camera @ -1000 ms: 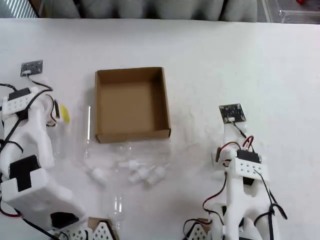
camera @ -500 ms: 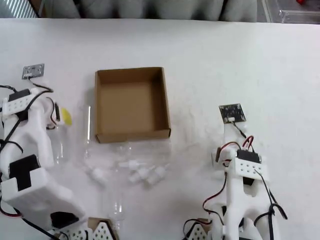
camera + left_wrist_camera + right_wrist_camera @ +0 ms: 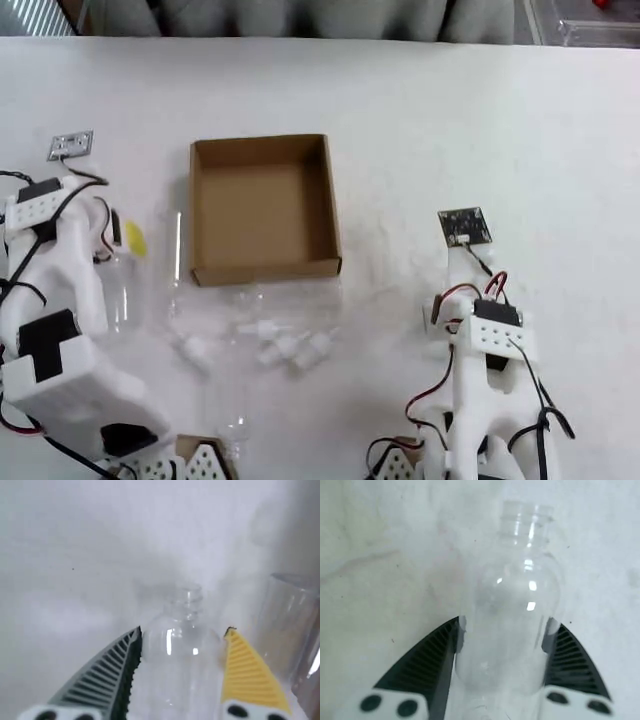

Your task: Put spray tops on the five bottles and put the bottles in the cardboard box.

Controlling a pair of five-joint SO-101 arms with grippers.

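Observation:
In the left wrist view my left gripper (image 3: 182, 630) has its grey and yellow fingers pressed against the sides of a clear open-necked bottle (image 3: 180, 652), just below the shoulder. A second clear bottle (image 3: 295, 630) lies close beside it. In the high view the left gripper (image 3: 122, 240) is left of the cardboard box (image 3: 265, 268), which has nothing in it. In the right wrist view my right gripper (image 3: 505, 622) is shut on another clear, uncapped bottle (image 3: 512, 595) above the white table. Several white spray tops (image 3: 290, 346) lie in front of the box.
Faint clear bottles (image 3: 235, 405) lie among the spray tops between the box and the table's front edge. The right arm (image 3: 485, 345) sits folded at the front right. The white table (image 3: 480, 120) stretches open behind and right of the box.
The left arm's wrist and yellow finger have shifted slightly toward the table's front. The right arm, box and spray tops have not moved.

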